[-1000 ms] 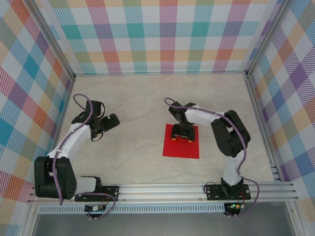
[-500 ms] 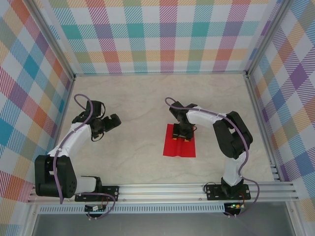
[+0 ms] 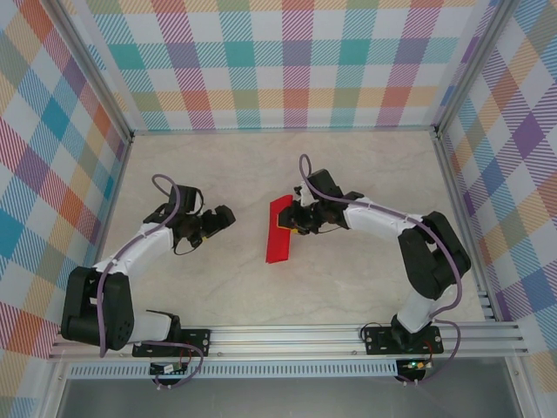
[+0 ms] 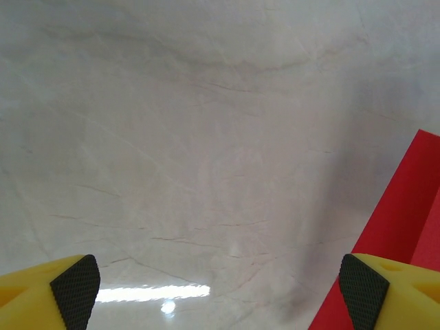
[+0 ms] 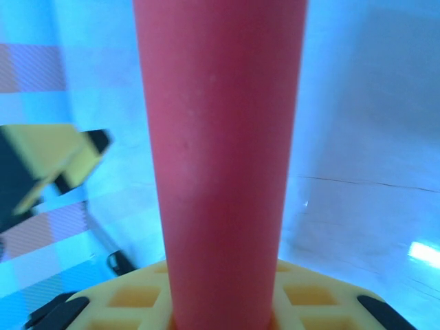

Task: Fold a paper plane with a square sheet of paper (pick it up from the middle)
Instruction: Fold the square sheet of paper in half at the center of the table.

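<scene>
Starting from the near edge, both arm bases sit on the rail (image 3: pixel 287 335) and I note nothing amiss there. Further in, the left gripper (image 3: pixel 228 216) hangs low over the table (image 3: pixel 365 174), its jaws spread wide and holding nothing; in its wrist view the black pads (image 4: pixel 74 290) stand far apart over bare marbled surface, with red paper entering at the right edge. Just beyond it, and apart from it, is the square sheet of paper (image 3: pixel 278 231), near the middle of the table. From above it reads as a narrow upright strip instead of a flat square. The right gripper (image 3: pixel 294 222) has its jaws drawn in on the sheet at about mid-length. The right wrist view shows the paper rising between the yellow fingers as a smooth, rounded red column. I judge the pick-up from the middle to be accomplished or nearly so, though I cannot tell whether the sheet's lower edge is clear of the table. No fold is made yet: the paper is bowed, not creased, and I see no point or dart shape. All the folding is left to do, and the left gripper looks placed to take a share of it. The sheet itself is bright red, unmarked and thin enough to drape. The checked walls (image 3: pixel 287 61) close the far side.
</scene>
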